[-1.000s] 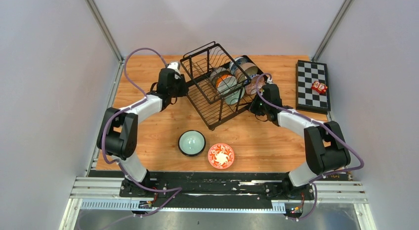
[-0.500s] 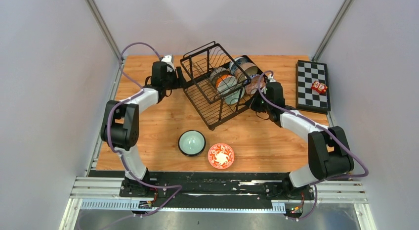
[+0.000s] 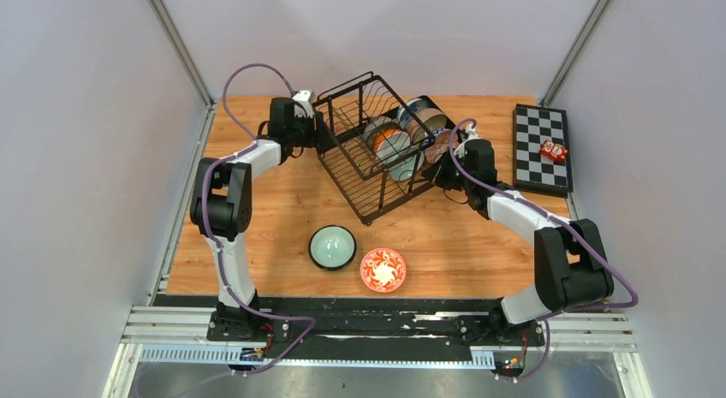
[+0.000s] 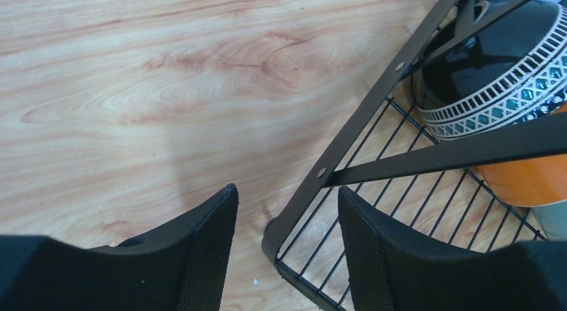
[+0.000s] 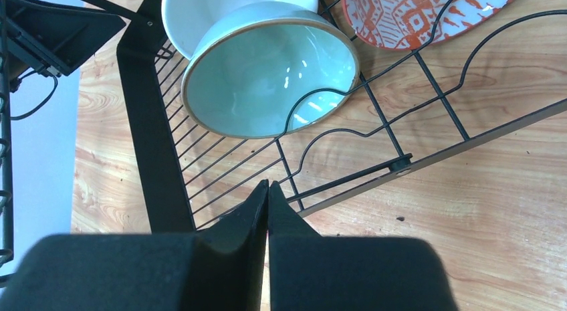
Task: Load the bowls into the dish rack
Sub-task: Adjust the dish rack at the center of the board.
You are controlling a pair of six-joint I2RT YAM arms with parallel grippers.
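Note:
The black wire dish rack (image 3: 370,171) stands at the back middle of the table, with several bowls standing in it (image 3: 395,145). A pale green bowl (image 3: 332,246) and an orange-red floral bowl (image 3: 383,270) sit on the table near the front. My left gripper (image 3: 318,134) is open, its jaws on either side of the rack's left corner (image 4: 301,211). A dark banded bowl (image 4: 495,70) and an orange bowl (image 4: 528,180) show behind it. My right gripper (image 3: 443,169) is shut, its tips (image 5: 268,187) over the rack's right base edge (image 5: 150,124), near a pale green bowl (image 5: 267,77) and a red-patterned bowl (image 5: 414,13).
A flat checkered board (image 3: 541,154) lies at the back right with a small red object (image 3: 553,150) on it. Grey walls enclose the table on three sides. Purple cables loop above both arms.
My left gripper has moved back, up to the rack's left corner. My right gripper has shifted slightly toward the back. The bowls and rack have not moved.

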